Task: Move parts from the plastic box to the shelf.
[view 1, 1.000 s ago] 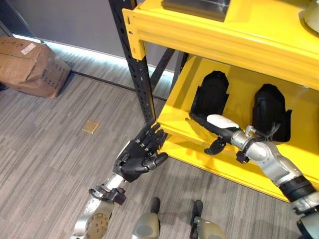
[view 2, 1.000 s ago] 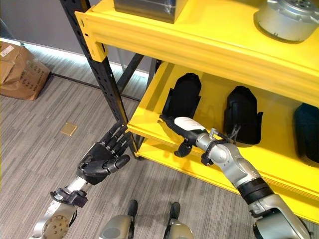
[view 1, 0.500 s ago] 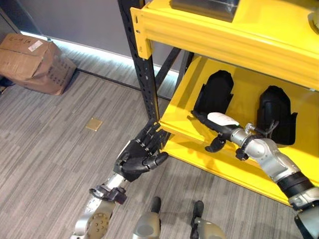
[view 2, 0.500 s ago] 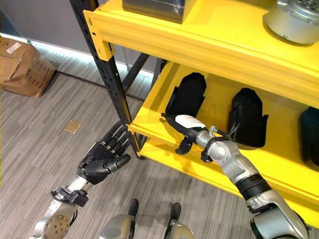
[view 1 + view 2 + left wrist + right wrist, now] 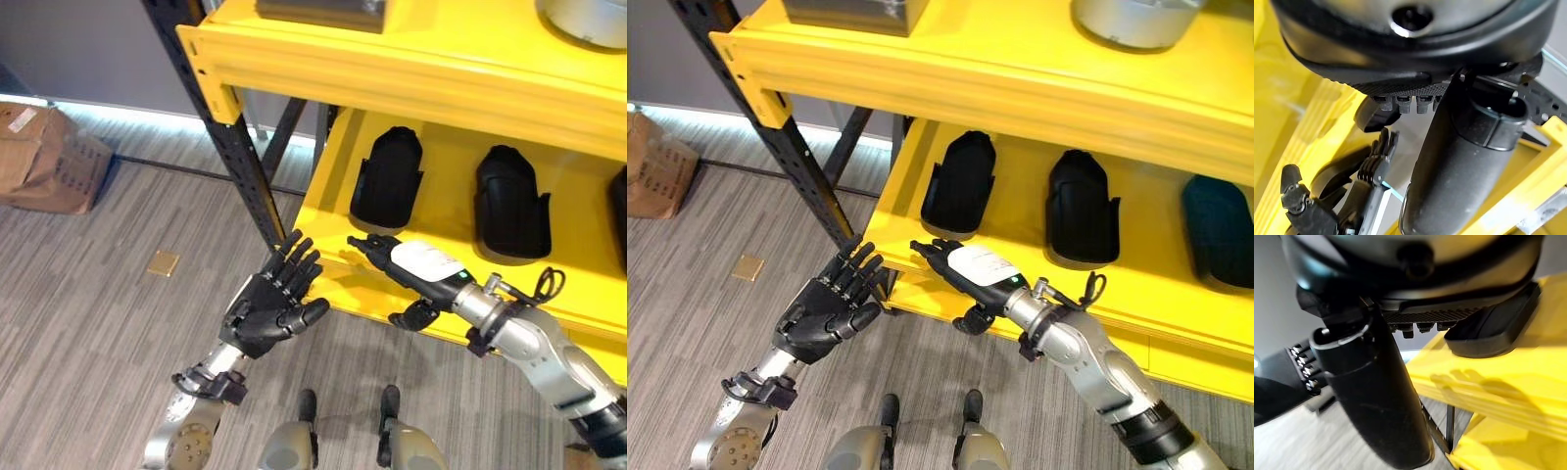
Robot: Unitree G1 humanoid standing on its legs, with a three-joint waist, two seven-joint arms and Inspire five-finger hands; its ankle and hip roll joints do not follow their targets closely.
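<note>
Our right hand [image 5: 416,269] reaches out empty with its fingers released over the yellow metal shelf's [image 5: 333,230] front edge; left hand [image 5: 269,308] relaxed. Black moulded parts [image 5: 388,178] stand behind, apparently rigid and light; we'd take them by the sides.

Glossy yellow painted-metal shelf [image 5: 460,73], matt black plastic parts [image 5: 388,179], brown cardboard box [image 5: 44,162], ribbed grey carpet floor [image 5: 88,323].

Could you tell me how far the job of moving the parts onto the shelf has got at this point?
Done: black parts already sit side by side on the yellow shelf, with a darker teal one further right. In hand: nothing; the right hand hovers flat and open at the shelf's front edge, the left hand is open by the black post. Left: the plastic box isn't visible, so the remaining count is unknown.
</note>
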